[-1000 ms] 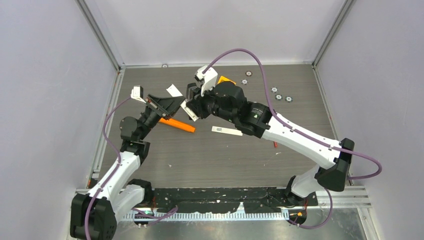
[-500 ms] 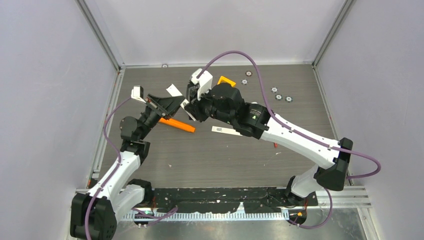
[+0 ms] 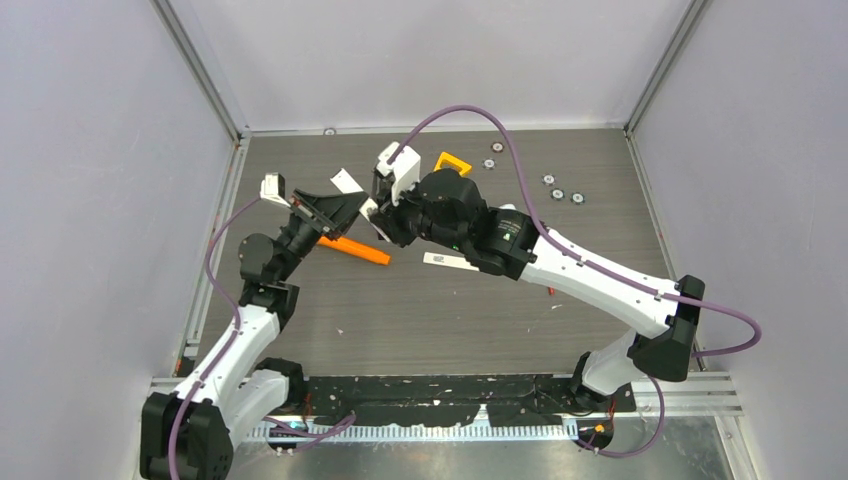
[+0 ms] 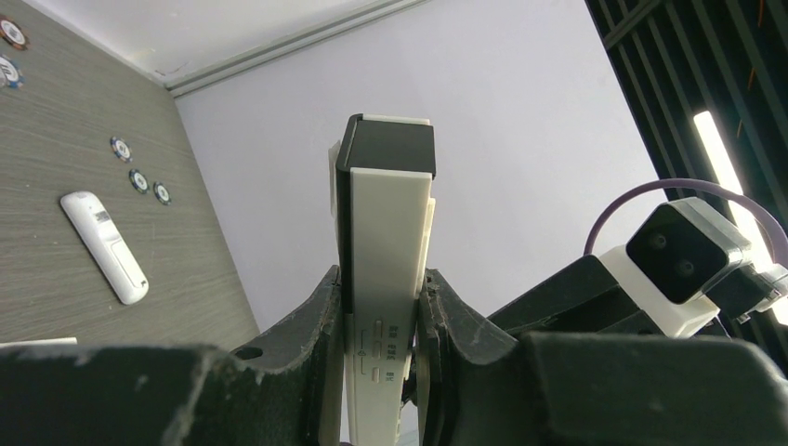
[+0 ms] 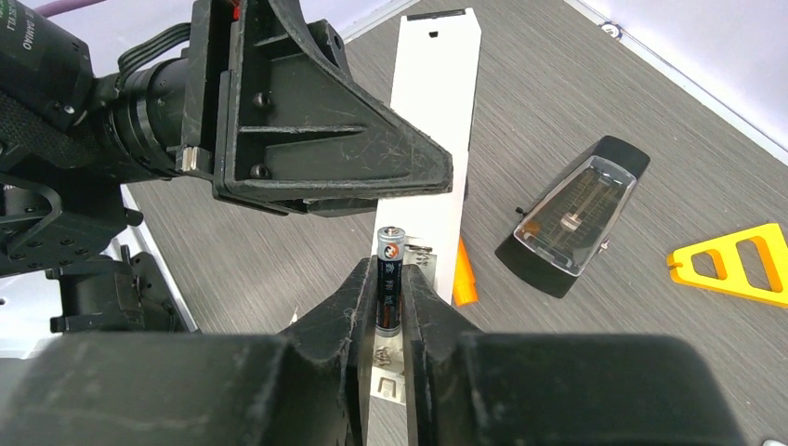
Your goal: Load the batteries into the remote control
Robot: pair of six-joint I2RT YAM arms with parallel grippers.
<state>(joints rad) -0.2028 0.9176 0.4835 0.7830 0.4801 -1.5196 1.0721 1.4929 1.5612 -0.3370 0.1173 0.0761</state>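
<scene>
My left gripper (image 4: 379,307) is shut on the white remote control (image 4: 386,251) and holds it off the table, its black end up. From above, that remote (image 3: 347,182) sticks out past the left gripper (image 3: 338,208). My right gripper (image 5: 388,297) is shut on a dark grey battery (image 5: 389,279), which stands lengthwise over the remote's (image 5: 432,121) open compartment, a spring contact showing just below it. The right gripper (image 3: 378,222) meets the left one at the table's middle left. A thin red battery (image 3: 550,290) lies by the right forearm.
A second white remote (image 3: 453,262) lies flat mid-table, with an orange bar (image 3: 355,249) to its left. A black wedge-shaped object (image 5: 576,218) and a yellow triangle (image 3: 452,162) sit at the back. Small round discs (image 3: 557,193) are scattered at the back right.
The right arm has shifted slightly left towards the held remote, uncovering more of the yellow triangle. The left arm and its remote have stayed put.
</scene>
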